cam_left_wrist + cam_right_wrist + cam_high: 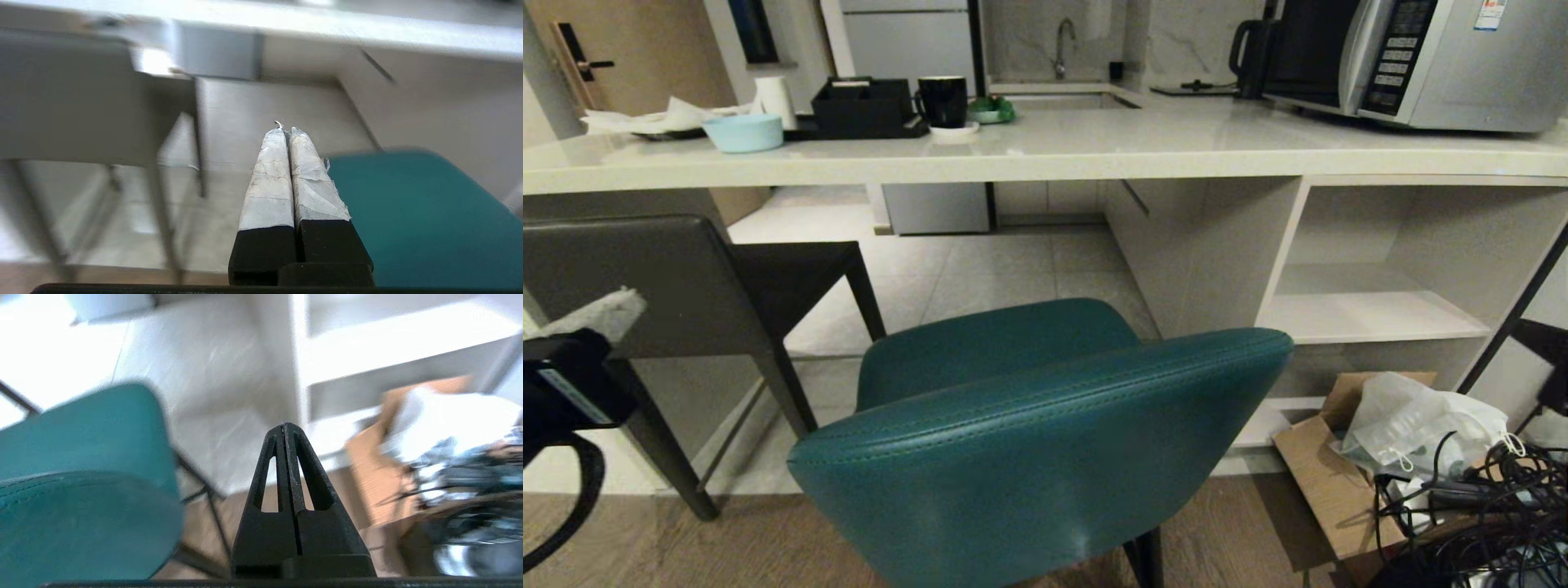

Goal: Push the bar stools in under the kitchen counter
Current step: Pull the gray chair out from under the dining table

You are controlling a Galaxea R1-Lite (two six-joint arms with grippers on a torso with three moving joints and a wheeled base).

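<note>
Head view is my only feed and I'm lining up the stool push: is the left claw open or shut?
Observer: Shut. The left wrist view shows the left claw with its taped fingers pressed together.
Operator: What is it aimed at?
Observer: The floor gap between the grey stool and the teal stool, touching neither.
Operator: And the right claw?
Observer: The right claw is shut too, beside the teal stool's back, on the side of the cardboard box.
</note>
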